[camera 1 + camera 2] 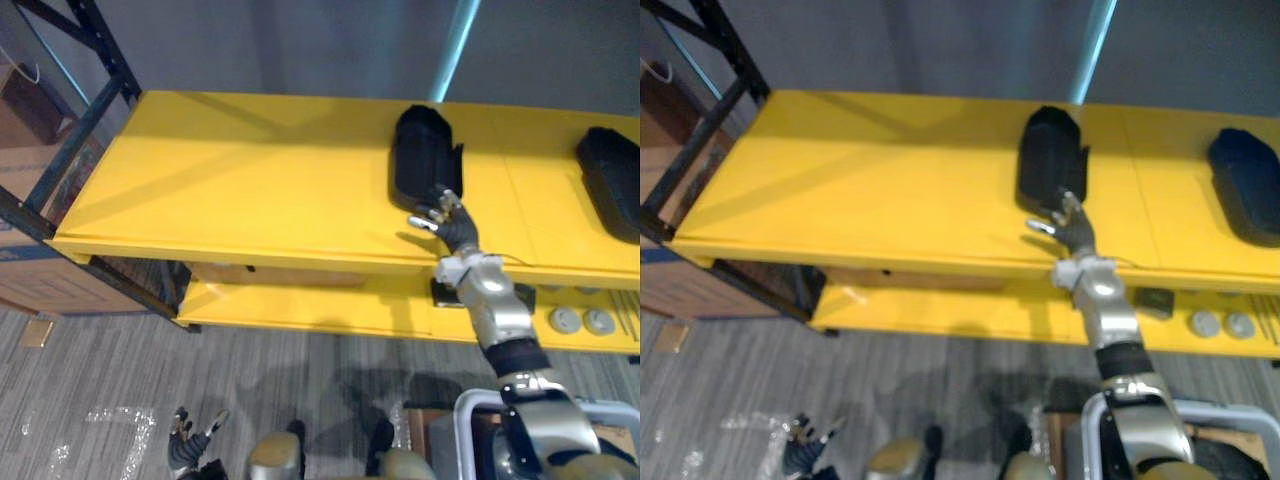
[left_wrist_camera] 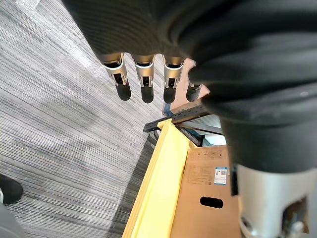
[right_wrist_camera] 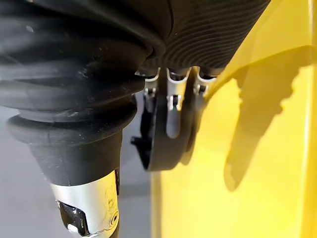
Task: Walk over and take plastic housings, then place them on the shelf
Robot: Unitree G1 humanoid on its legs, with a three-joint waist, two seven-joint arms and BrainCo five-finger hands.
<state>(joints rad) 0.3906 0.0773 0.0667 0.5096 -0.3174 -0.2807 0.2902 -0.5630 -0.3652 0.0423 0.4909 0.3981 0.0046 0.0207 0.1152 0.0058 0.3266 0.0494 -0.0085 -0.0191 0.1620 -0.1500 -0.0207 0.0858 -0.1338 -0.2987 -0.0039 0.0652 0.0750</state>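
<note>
On the shelf [image 1: 250,190], right hand [image 1: 447,220] touches the housing [image 1: 420,150], straight-fingered; placing seems done. Left hand [image 2: 143,74] hangs relaxed. Next: withdraw cleanly.

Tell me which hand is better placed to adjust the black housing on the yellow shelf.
Right. The right hand touches the near end of the housing on the top shelf with straight fingers. The left hand hangs low by the floor.
</note>
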